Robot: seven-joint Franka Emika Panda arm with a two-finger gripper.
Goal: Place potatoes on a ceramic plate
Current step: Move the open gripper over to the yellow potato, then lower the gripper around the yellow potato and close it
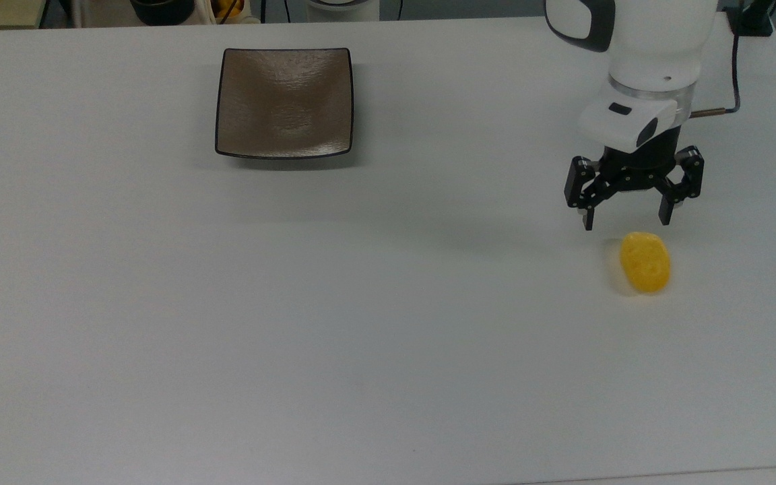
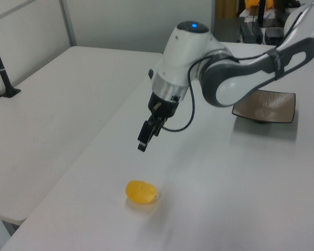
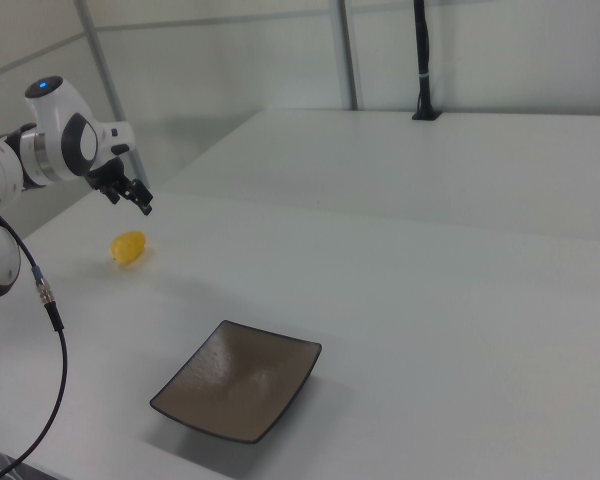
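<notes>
We hold our tool (image 1: 624, 221) with its fingers spread wide and empty, hanging above the bench (image 1: 388, 337) just beside the potato (image 1: 644, 262), so the gap can drop over it. The potato lies bare on the bench, well apart from the ceramic plate (image 1: 285, 101), which waits unoccupied.

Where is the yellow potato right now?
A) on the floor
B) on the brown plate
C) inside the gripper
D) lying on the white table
D: the potato lies on the table, just past the open gripper and far from the plate.
</notes>
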